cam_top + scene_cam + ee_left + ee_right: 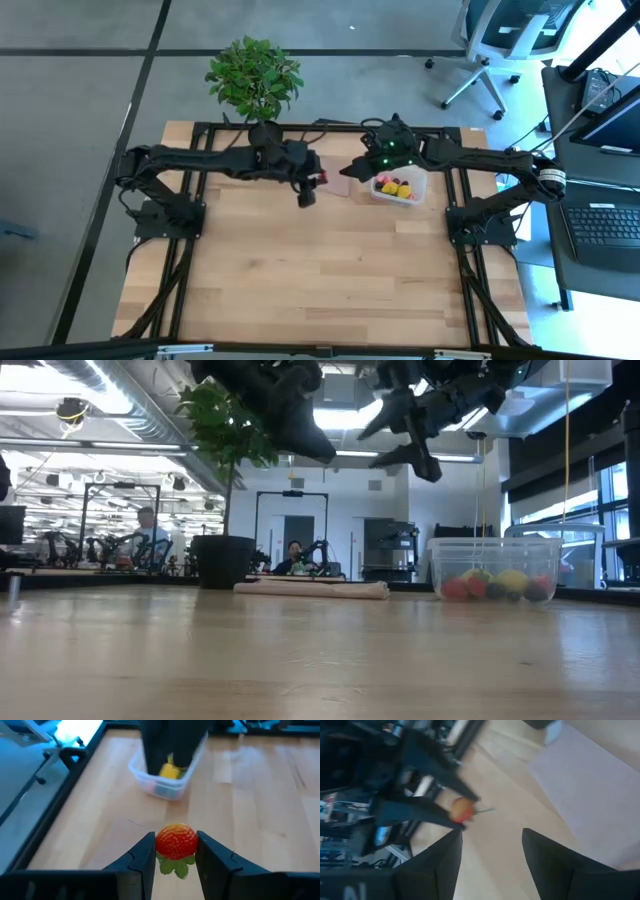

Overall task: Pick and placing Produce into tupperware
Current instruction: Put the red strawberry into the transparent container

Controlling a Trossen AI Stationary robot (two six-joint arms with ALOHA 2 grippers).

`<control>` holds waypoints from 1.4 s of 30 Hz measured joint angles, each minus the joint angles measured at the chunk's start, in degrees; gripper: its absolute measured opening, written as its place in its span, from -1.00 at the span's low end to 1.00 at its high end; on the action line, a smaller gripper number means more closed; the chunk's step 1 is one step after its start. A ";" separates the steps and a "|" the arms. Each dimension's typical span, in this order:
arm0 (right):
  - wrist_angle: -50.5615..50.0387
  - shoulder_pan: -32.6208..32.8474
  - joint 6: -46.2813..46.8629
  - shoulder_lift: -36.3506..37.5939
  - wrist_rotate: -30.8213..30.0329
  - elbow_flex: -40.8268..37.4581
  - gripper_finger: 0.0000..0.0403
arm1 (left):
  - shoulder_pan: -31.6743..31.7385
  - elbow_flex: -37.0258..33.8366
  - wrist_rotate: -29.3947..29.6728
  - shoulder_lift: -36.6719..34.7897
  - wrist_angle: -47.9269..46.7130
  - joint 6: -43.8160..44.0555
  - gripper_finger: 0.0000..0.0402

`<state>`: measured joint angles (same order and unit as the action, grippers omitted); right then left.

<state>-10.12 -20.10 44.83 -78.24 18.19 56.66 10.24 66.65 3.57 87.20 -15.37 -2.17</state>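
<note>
Red strawberry (176, 841) half hidden between left end effector (175, 857) fingers.

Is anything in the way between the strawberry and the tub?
Yes. The left gripper holds the strawberry above the table, and the right gripper hangs open by the tub on the side facing the strawberry. In the left wrist view it covers part of the tub's opening. A folded pink cloth lies on the table between.
</note>
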 joint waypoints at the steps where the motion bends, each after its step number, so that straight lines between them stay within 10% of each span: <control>1: 1.05 0.27 0.01 0.00 0.00 0.00 0.04 | 0.37 -0.01 0.00 0.00 0.57 -0.02 -0.45; 42: 12.49 2.27 1.34 -0.02 -5.66 0.00 0.04 | 1.75 -0.02 -0.44 0.00 13.56 -1.56 -0.43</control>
<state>2.37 -17.84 46.17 -78.26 12.53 56.66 11.99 66.63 3.14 87.20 -1.82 -3.74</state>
